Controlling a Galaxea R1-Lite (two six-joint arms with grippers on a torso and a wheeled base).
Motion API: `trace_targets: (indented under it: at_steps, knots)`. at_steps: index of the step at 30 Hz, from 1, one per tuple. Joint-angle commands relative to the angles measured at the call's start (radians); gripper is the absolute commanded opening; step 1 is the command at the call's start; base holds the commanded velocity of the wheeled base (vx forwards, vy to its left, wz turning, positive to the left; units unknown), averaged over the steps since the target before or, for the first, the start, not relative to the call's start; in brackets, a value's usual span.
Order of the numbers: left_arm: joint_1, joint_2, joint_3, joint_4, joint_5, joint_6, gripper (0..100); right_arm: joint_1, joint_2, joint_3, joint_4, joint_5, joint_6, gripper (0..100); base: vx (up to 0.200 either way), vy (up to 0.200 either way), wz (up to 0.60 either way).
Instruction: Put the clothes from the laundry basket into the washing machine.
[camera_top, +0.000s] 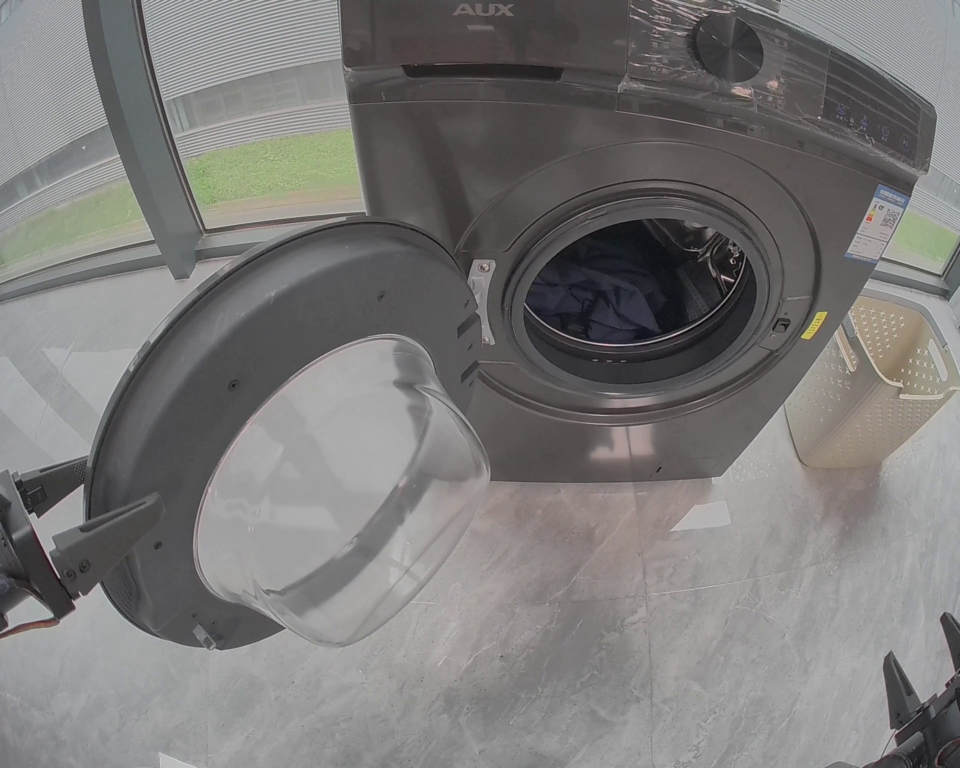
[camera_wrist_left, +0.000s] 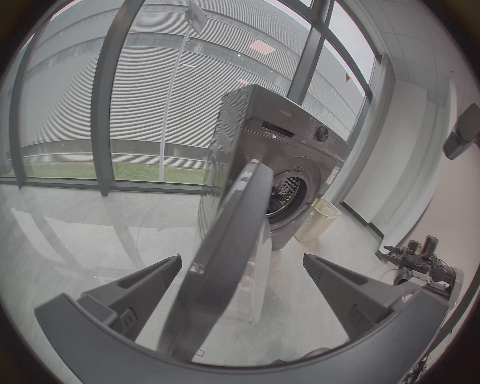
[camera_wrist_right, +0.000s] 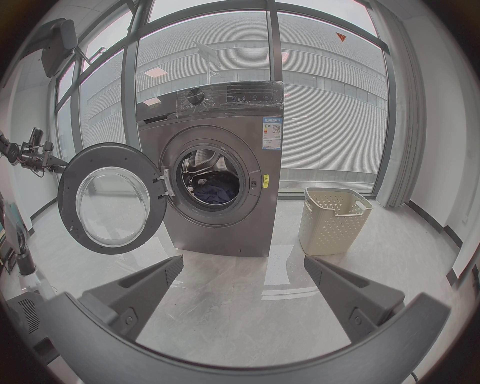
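Left gripper wide at door rim; laundry basket beside washing machine.

Glossy grey marble-look floor tiles spread beneath and ahead of the right claw, catching pale daylight. Well beyond it, tall dark-framed windows face a ribbed grey building and a strip of grass. Off to one side stands a white wall.
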Motion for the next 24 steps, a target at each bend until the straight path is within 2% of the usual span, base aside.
trace_targets:
  at_steps: [1,3,4,6,7,8,10,11,12,18,20,24]
  knots:
    - [-0.042,-0.013,0.009,0.005,-0.024,-0.001,100,0.001,-0.013,0.018,0.0,0.001,0.0,100,0.0,0.0,0.0]
    - [-0.074,-0.015,0.014,0.005,-0.027,-0.002,100,-0.001,-0.012,0.016,0.0,0.001,0.0,100,0.0,0.0,0.0]
    - [-0.145,-0.027,0.019,0.005,-0.025,-0.007,100,-0.001,-0.012,0.016,0.0,0.001,0.0,100,0.0,0.0,0.0]
    - [-0.207,-0.044,0.017,0.005,-0.025,-0.025,100,-0.001,-0.012,0.016,0.0,0.001,0.0,100,0.0,0.0,0.0]
    - [-0.257,-0.053,0.016,0.004,-0.025,-0.05,100,-0.001,-0.012,0.016,0.0,0.001,0.0,100,0.0,0.0,0.0]
    - [-0.275,-0.059,0.014,0.001,-0.027,-0.072,100,0.001,-0.012,0.016,0.0,0.001,0.0,100,0.0,0.0,0.0]
    - [-0.281,-0.062,0.016,-0.004,-0.03,-0.099,100,0.001,-0.012,0.018,0.0,0.001,0.0,100,0.0,0.0,0.0]
    - [-0.281,-0.062,0.016,-0.004,-0.03,-0.099,100,0.001,-0.012,0.018,0.0,0.001,0.0,100,0.0,0.0,0.0]
    - [-0.289,-0.067,0.016,-0.005,-0.031,-0.125,100,-0.001,-0.012,0.016,0.0,0.001,0.0,100,0.0,0.0,0.0]
    - [-0.278,-0.095,0.003,-0.008,-0.014,-0.141,100,0.001,-0.012,0.016,0.0,0.001,0.0,100,0.0,0.0,0.0]
    - [-0.257,-0.102,-0.01,-0.015,0.009,-0.144,100,-0.001,-0.012,0.018,0.0,0.001,0.0,100,0.0,0.0,0.0]
    - [-0.154,-0.104,-0.02,-0.059,0.071,-0.168,100,0.001,-0.012,0.016,0.0,0.001,0.0,100,0.0,0.0,0.0]
